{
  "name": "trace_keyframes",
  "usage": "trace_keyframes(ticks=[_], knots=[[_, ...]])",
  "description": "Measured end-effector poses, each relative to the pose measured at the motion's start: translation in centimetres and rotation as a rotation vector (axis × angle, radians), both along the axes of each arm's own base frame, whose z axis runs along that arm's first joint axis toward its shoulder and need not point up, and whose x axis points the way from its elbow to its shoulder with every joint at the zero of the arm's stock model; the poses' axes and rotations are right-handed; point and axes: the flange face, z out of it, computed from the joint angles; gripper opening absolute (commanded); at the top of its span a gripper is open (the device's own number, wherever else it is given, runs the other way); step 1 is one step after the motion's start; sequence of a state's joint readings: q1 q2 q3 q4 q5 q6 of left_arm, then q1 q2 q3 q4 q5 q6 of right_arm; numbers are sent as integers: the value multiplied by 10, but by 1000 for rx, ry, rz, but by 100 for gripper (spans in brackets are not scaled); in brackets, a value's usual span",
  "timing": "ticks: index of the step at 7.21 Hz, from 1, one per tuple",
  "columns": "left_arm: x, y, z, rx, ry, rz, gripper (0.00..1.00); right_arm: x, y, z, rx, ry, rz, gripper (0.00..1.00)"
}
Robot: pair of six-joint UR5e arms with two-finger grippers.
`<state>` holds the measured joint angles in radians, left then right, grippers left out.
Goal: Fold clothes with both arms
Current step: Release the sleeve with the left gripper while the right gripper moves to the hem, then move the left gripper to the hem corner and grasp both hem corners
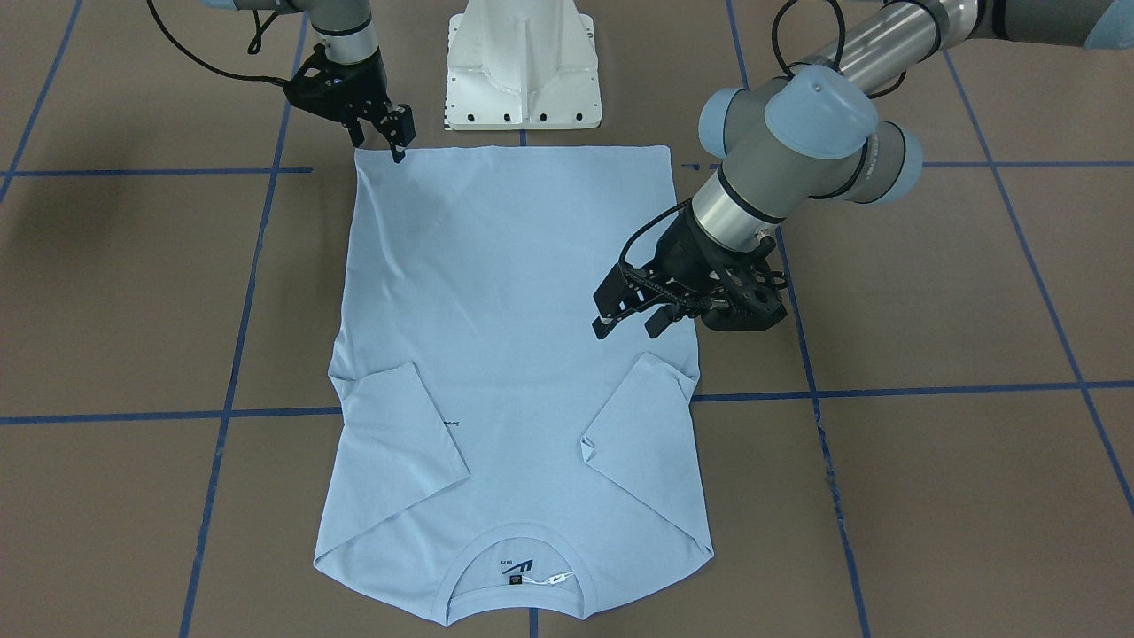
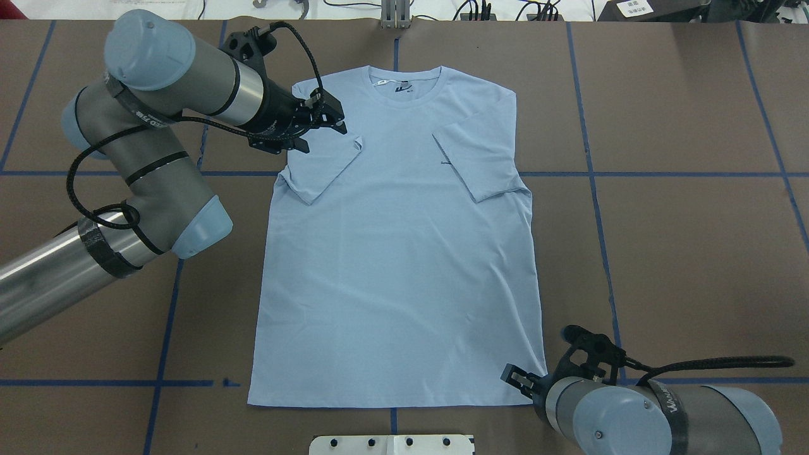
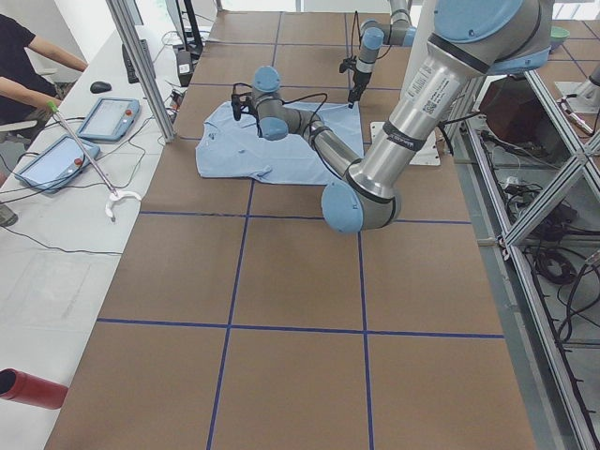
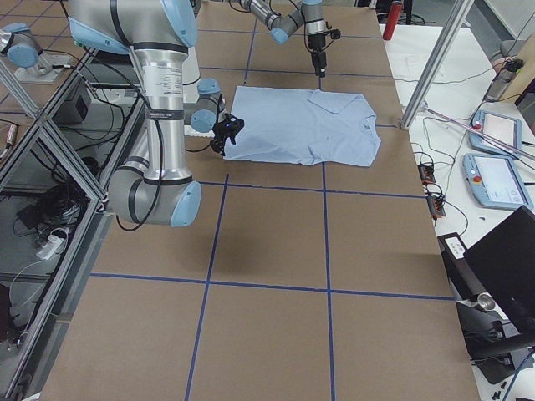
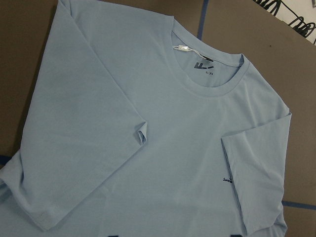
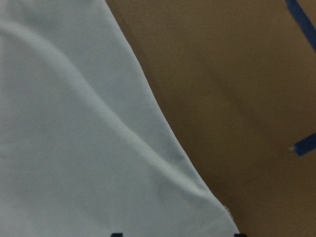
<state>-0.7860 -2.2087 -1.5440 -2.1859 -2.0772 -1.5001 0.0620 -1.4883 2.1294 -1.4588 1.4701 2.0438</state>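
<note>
Bracketing the T-shirt [image 1: 514, 337] hem corner, right fingers [image 1: 398, 143] stand parted

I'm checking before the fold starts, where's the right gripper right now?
In the overhead view the right gripper is at bottom right, by the shirt's hem corner nearest the robot, just right of the white base.

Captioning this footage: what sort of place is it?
Probably a robotics lab: grey tubular left arm and right arm over a brown table gridded in blue tape, blue-rimmed tablets and aluminium framing alongside.
</note>
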Motion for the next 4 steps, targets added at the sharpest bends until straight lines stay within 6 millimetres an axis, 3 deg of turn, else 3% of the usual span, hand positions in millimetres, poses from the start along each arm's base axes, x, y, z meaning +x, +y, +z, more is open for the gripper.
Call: trace_keyframes(ticks=[1, 4], knots=[[0, 0, 0, 0, 0, 0, 80, 1, 1, 5, 0, 8, 3, 76], [0, 0, 0, 0, 0, -1, 81, 0, 9, 9, -8, 17, -4, 43]])
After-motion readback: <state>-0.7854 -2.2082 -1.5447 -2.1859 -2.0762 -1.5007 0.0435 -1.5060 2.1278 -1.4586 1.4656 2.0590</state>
